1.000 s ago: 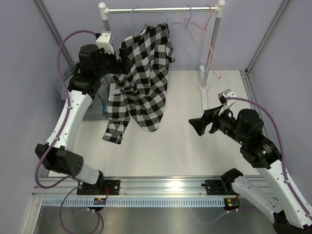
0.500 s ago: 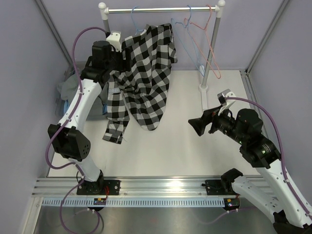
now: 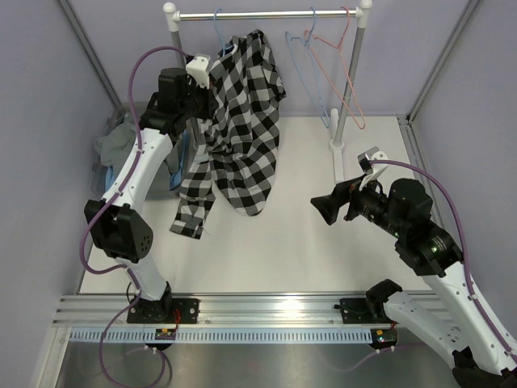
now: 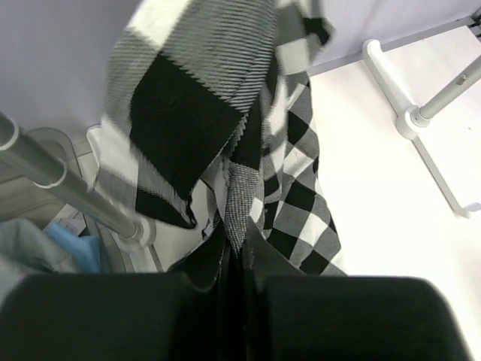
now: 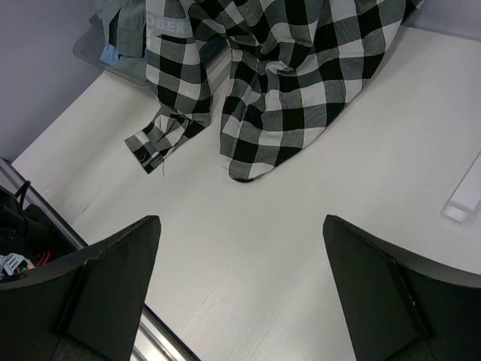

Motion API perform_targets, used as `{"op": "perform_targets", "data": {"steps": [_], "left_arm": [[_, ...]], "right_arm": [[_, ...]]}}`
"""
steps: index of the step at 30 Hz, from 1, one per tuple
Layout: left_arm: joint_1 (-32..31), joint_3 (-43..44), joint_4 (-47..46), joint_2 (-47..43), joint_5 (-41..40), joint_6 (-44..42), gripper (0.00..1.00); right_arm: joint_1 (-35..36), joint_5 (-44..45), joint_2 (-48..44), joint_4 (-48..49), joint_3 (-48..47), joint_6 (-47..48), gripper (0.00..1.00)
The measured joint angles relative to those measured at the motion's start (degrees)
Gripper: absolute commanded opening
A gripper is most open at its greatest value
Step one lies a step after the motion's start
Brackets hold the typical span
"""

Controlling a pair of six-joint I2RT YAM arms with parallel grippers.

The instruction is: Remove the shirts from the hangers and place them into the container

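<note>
From above, the black-and-white checked shirt (image 3: 242, 121) hangs at 12 o'clock from a light blue hanger (image 3: 216, 18) on the rack bar (image 3: 266, 14), and the left gripper (image 3: 203, 95) meets its left edge.

In the left wrist view, the jaws are pinched tight on a checked fold.

In the right wrist view, the right gripper (image 5: 240, 226) gapes wide and holds nothing, over the white table (image 5: 248, 301). The shirt's hem, probably resting on the table, lies at 12 o'clock. The container (image 5: 94, 56) sits at 11 o'clock with grey cloth in it.
</note>
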State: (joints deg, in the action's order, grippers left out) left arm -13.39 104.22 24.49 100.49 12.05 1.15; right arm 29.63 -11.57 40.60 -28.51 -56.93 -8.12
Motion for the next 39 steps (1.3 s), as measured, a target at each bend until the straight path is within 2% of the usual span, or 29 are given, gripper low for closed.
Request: {"op": "perform_targets", "data": {"steps": [9, 23, 27, 39], "left_arm": [[-0.1, 0.3, 1.6, -2.0, 2.3, 1.6, 0.00], [-1.2, -2.5, 4.2, -18.8, 2.3, 3.0, 0.00], [-2.1, -8.4, 2.6, -21.8, 2.1, 4.4, 0.00], [-7.1, -36.3, 5.0, -40.3, 3.8, 7.5, 0.00]], "right_arm": [[0.1, 0.0, 0.2, 0.0, 0.0, 0.0, 0.99], [0.1, 0.0, 0.0, 0.2, 0.4, 0.0, 1.00], [0.1, 0.0, -0.5, 0.2, 0.4, 0.0, 0.99], [0.3, -0.9, 0.3, 0.3, 0.3, 0.4, 0.99]]}}
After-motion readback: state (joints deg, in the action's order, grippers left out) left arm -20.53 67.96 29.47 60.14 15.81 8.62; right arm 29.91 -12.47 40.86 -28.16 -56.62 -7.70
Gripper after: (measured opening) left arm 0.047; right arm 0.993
